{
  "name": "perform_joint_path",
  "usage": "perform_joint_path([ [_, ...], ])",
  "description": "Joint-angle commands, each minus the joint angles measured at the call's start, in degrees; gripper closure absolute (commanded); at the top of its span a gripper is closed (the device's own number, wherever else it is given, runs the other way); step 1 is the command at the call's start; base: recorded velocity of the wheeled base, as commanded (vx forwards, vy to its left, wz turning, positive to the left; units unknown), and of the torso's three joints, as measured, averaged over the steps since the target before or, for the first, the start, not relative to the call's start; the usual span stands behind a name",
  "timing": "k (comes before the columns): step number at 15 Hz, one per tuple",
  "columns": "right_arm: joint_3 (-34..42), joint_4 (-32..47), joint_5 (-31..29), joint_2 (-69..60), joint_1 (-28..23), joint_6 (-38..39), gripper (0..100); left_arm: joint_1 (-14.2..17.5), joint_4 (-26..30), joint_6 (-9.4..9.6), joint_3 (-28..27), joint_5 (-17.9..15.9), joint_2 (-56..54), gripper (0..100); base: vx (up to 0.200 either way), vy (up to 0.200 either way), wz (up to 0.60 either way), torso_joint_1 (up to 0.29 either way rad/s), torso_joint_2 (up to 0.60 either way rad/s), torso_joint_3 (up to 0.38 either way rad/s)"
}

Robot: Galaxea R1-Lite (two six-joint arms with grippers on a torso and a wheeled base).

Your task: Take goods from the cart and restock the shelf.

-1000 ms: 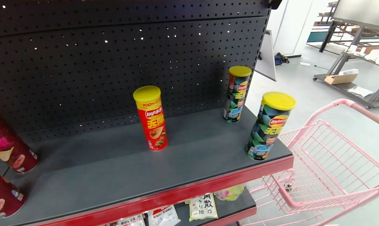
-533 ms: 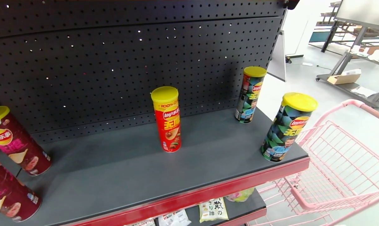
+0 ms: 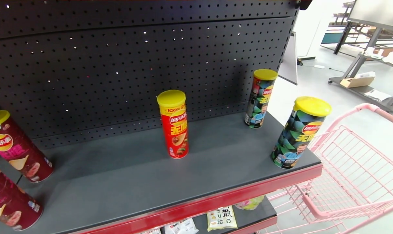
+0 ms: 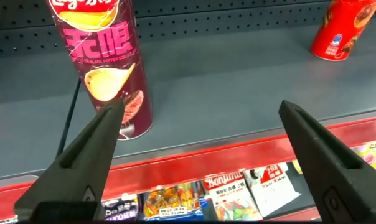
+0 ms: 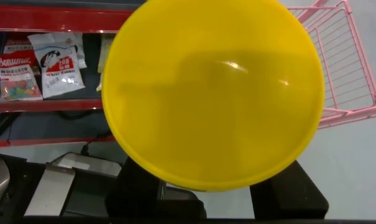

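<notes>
Five tall round cans with yellow lids stand on the flat dark grey metal shelf [image 3: 118, 182]. A sixth one, the held can [image 5: 213, 93], shows us only its top, a big yellow round plastic lid [image 5: 169, 68] that is smooth and a bit shiny. It hangs low, in front of the shelf's red front edge and near the pink wire cart [image 3: 346, 182]. It is not on the shelf yet. The right gripper [image 5: 213, 196] sits under the lid. We think its fingers are squeezed around that can, since nothing else holds it up. The left gripper [image 4: 200, 109] hangs in front of the shelf with its two black pointy fingers [image 4: 82, 168] spread wide and nothing between them.

What could go wrong? The held can has to go up over the red edge. If it comes up too close, it could bump the edge and slip, because its side is probably smooth. One blue and green can [image 3: 300, 133] stands right at the front corner of the shelf, next to the cart, and a small push could knock it off. The cans are tall and thin, so they tip easily. The red can [image 3: 173, 125] stands alone in the middle, and two dark red cans [image 3: 16, 148] stand at the left end. Soft crinkly snack bags [image 3: 221, 217] lie on the shelf below.
</notes>
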Motion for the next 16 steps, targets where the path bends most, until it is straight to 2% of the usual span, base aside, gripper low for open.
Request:
perform_joint_path([
  [1,0.0,0.0,0.0,-0.6,0.0,0.0,100,0.0,0.0,-0.04,0.0,0.0,0.0,0,0.0,0.0,0.0,0.0,0.0,0.0],
  [8,0.0,0.0,-0.1,-1.9,-0.1,0.0,100,0.0,0.0,-0.13,0.0,-0.1,0.1,0,0.0,0.0,0.0,0.0,0.0,0.0],
  [12,1.5,-0.3,-0.1,-8.3,-0.6,0.0,100,-0.5,0.0,0.31,0.0,-0.2,2.2,0,0.0,0.0,0.0,0.0,0.0,0.0],
  [13,3.7,-2.4,-0.1,-10.7,-0.6,0.0,100,-0.6,-0.1,1.54,0.0,-0.8,2.3,0,0.0,0.0,0.0,0.0,0.0,0.0],
  [14,6.2,-5.9,-0.1,-12.0,-0.6,0.0,100,-0.7,-0.1,2.77,-0.1,-3.8,2.3,0,0.0,0.0,0.0,0.0,0.0,0.0],
  [16,11.7,-13.8,0.2,-12.9,0.1,-1.5,100,-0.7,0.0,2.86,-0.2,-5.9,2.3,0,0.0,0.0,0.0,0.0,0.0,0.0],
])
